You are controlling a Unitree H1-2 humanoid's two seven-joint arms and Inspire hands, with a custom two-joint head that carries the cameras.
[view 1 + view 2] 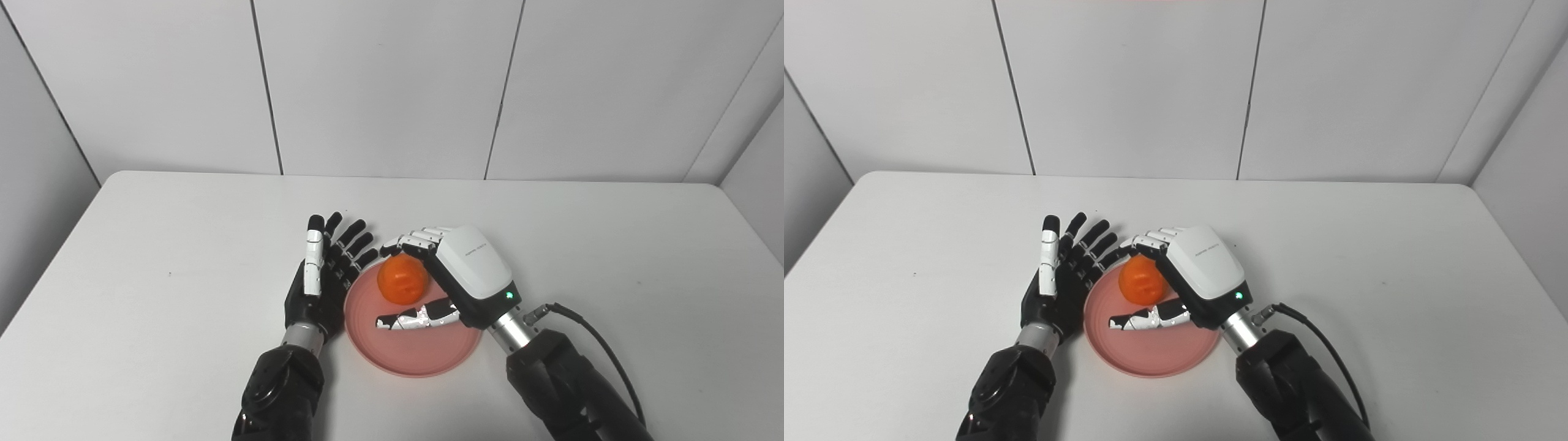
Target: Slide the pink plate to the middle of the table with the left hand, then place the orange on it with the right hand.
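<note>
Two hands meet at the plate [422,358], which lies on the table [612,257] about midway between its left and right edges and somewhat toward the near edge. The sliding step looks done, judging from where the plate sits.

The orange [402,279] is over the far-left part of the plate, close to its far rim. The right hand [450,275] comes at it from the right and near side: the fingers [416,240] curl over the top and far side of the fruit, and the thumb [416,318] reaches out flat on the near side, low over the plate floor. The fruit appears cradled between them, so the hand reads as closed on the orange, though the thumb looks a little apart from it and I cannot tell whether the fruit already rests on the plate or hangs just above it.

The left hand [321,282] stands just beside the plate's left rim, palm toward it, fingers straight and spread, holding nothing. It seems to touch or nearly touch the rim.

What the coming move turns on: the orange lies to the left and far side of the right palm, so releasing calls for the fingers to lift up and away, with the arm retreating toward the near-right corner. The spread left hand is very near those fingers, which is the likeliest place for a brush.
</note>
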